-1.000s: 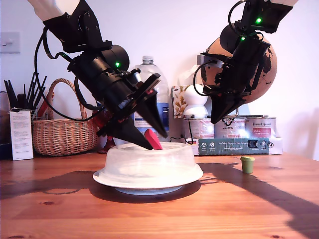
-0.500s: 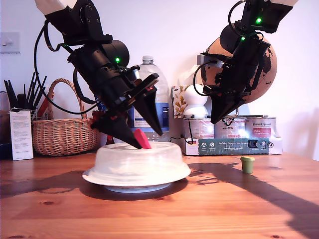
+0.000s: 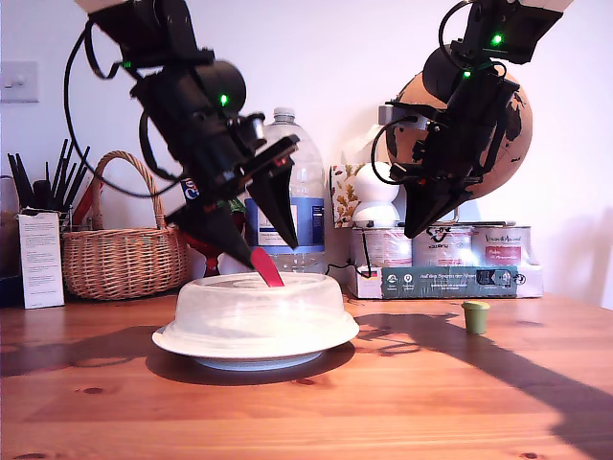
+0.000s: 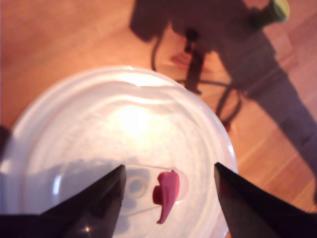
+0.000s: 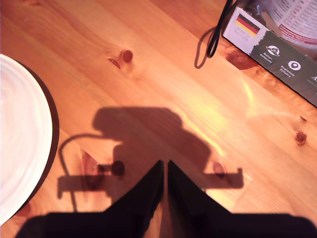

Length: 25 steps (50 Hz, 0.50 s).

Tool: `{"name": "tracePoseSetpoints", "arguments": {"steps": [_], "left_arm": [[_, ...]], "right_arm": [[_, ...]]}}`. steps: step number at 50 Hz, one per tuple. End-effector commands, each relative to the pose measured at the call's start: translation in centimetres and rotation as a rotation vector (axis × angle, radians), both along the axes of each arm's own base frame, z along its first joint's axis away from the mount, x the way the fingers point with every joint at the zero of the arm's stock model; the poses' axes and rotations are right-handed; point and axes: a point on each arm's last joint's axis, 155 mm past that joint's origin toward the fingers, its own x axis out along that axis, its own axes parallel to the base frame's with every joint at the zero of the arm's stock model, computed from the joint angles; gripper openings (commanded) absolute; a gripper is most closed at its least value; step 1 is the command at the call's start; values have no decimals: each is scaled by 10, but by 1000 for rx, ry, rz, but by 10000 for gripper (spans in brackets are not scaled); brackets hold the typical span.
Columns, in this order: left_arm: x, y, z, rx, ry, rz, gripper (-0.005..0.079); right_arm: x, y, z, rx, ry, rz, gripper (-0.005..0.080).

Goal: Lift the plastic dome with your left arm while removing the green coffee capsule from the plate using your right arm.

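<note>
My first gripper (image 4: 168, 196) hangs open over the plastic dome (image 3: 257, 318) covering the plate (image 3: 257, 361), my second gripper (image 5: 164, 178) closed, empty, green coffee capsule (image 3: 475, 317) on table (image 3: 431, 402).

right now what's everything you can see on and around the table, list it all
plastic dome: 1, translucent clear, over the plate, exterior view's centre-left
red tab handle: 1, red, on the dome's top, between my first gripper's open jaws
plate: 1, white, under the dome
green coffee capsule: 1, olive green, on the table at the exterior view's right, off the plate
table: 1, brown wood
water bottle: 1, clear, behind the dome
wicker basket: 1, tan, exterior view's left
dark box: 1, behind the capsule
first gripper: 1, black, open above the dome
second gripper: 1, black, shut, raised above the table
</note>
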Motion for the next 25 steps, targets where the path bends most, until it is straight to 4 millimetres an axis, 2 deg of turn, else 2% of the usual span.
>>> {"name": "tracePoseSetpoints", "arguments": {"steps": [1,6,10,18,25], "left_arm": [[2,-1,-7,20,8,-15,515],[4,0,1,29,0,-12,470],[4,0,9,30,-5,-18,361],[11,-2,22,24,-58,-58,-30],[28,-8,35,3,-181,-119,-19]], "right_arm": [[0,4,13,19,-20,7,-10],[-7,9,11,47,10,21,-10],[-12,15,11,83,38,29,-10],[-18,27,15,174,82,24,-10],[-19,43,25,262,80,60,-10]]}}
